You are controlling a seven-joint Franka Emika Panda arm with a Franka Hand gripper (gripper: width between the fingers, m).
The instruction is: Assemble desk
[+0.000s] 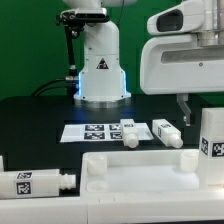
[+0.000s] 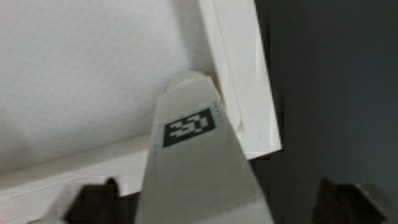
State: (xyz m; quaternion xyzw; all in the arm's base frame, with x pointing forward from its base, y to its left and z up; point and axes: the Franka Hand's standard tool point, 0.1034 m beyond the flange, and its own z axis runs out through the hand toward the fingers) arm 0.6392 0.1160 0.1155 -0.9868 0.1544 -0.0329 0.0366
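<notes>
Gripper (image 2: 214, 198) jaws apart, straddling a leg (image 2: 192, 125) with a gap on either side, so nothing looks clamped. The leg sits against the tabletop (image 2: 240, 70) rim. The kit is white hard plastic with black-and-white tags and chunky square sections. It looks light, stiff and a bit slick. Grip a leg across its flat sides, mid-length, not the peg. Spare legs (image 1: 128, 131) lie beside the marker board (image 1: 88, 131).
</notes>
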